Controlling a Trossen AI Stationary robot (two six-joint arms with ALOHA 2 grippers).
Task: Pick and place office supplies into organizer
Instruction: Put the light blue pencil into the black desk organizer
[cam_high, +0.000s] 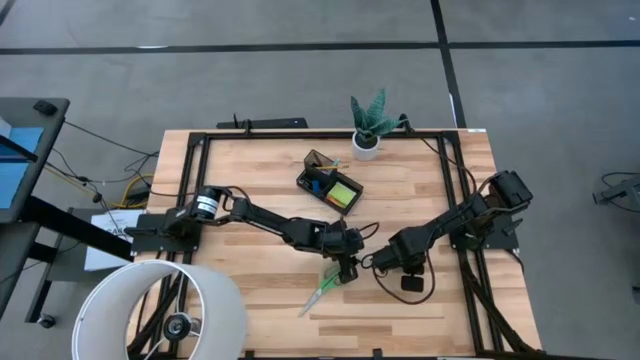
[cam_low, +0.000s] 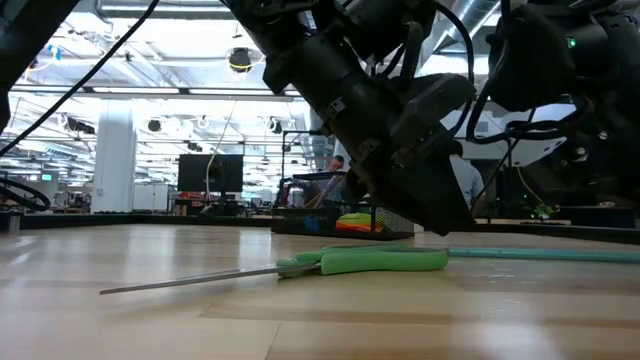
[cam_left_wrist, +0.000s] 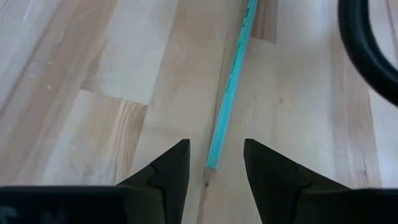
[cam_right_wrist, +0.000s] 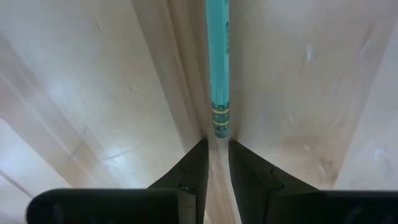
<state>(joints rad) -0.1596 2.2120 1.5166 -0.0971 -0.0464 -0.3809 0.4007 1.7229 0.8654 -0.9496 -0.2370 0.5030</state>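
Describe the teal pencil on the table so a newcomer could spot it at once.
Start at the wooden table and find where the left gripper and right gripper nearly meet. The teal pencil lies flat between them. Unlike the green-handled scissors beside it, it is one thin straight stick.

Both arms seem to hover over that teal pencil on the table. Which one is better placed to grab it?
Probably the left gripper: its fingers are spread, with the teal pencil tip between them. The right gripper fingers sit nearly closed behind the pencil's other end.
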